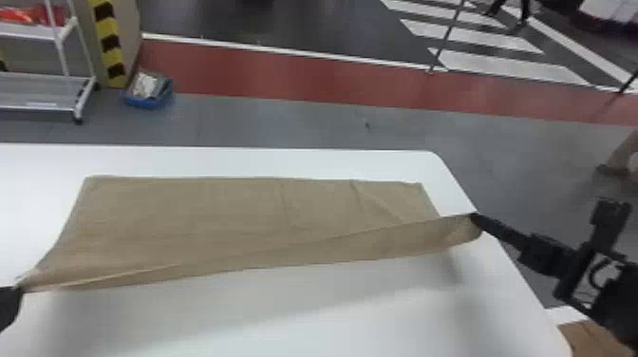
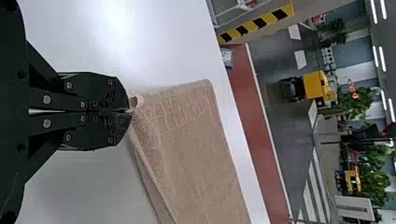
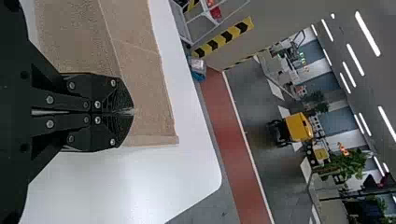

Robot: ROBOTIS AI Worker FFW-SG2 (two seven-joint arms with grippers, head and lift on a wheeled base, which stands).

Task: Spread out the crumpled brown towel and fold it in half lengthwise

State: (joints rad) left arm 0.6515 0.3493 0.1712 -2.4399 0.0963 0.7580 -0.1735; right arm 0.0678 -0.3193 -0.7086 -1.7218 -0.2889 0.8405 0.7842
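Observation:
The brown towel [image 1: 228, 213] lies spread over the white table, its far part flat with a few creases and its near edge lifted and curling. At the left edge of the head view, my left gripper [image 1: 18, 286] holds the towel's near left corner; in the left wrist view the left gripper [image 2: 130, 111] is shut on that corner of the towel [image 2: 196, 135]. On the right, my right gripper [image 1: 474, 217] grips the near right corner, close to the table's right edge. The right wrist view shows the right gripper [image 3: 132, 112] shut, with the towel [image 3: 144, 88] beyond it.
The white table [image 1: 213, 327] has a rounded far right corner and a slanting right edge. Beyond it on the floor are a blue bin [image 1: 148, 90] and a metal rack [image 1: 42, 90]. Something brown [image 1: 591, 334] lies at the lower right, under the right arm.

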